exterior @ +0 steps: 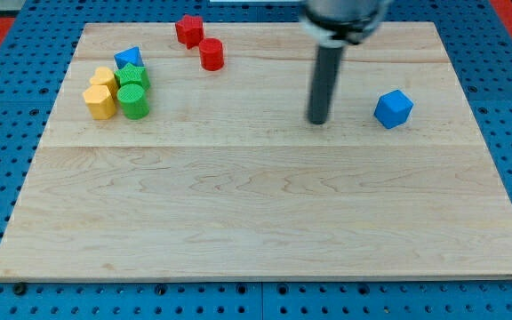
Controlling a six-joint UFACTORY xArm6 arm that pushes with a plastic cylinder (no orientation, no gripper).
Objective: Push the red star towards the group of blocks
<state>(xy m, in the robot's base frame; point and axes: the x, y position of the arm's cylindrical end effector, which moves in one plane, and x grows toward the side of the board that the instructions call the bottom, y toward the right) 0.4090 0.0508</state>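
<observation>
A red star (pixel 188 29) lies near the board's top edge, left of centre. A red cylinder (pixel 212 54) stands just below and right of it, close by. The group sits at the upper left: a blue triangle (pixel 128 59), a green star (pixel 133 77), a green cylinder (pixel 134 101), a yellow heart (pixel 104 79) and a yellow hexagon (pixel 100 102), all packed together. My tip (pixel 317 121) rests on the board right of centre, far to the right of the red star and below it.
A blue cube (pixel 393 108) lies alone to the right of my tip. The wooden board (pixel 256 213) sits on a blue pegboard; the arm's body enters from the view's top.
</observation>
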